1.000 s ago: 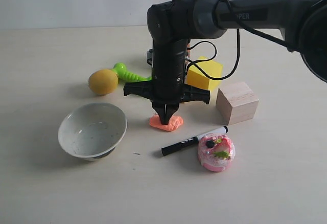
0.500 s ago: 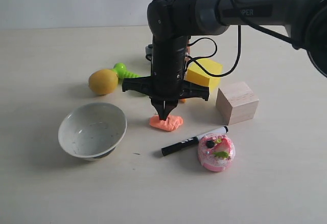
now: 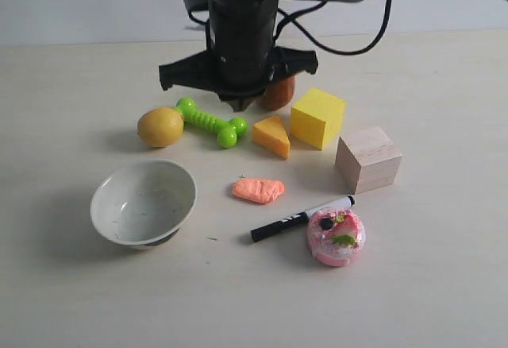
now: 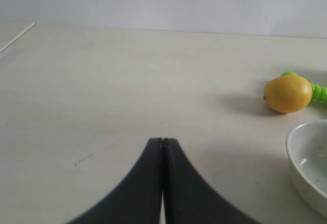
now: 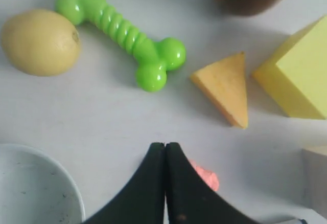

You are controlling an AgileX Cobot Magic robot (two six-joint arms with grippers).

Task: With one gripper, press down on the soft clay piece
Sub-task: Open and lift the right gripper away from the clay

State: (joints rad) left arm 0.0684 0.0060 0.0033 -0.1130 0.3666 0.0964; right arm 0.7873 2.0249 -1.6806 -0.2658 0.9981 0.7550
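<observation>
Cake: nearest the camera, just right of and nearer than the clay, a marker between them.
Bowl: left of the clay, empty.
Clay: flattened on the table, now uncovered.
Right gripper: fingers pressed together, holding nothing; a second ago its tip was on the clay, now it is lifted well above and behind it.
Meaning: the press looks done.
Left gripper: closed, idle.
</observation>
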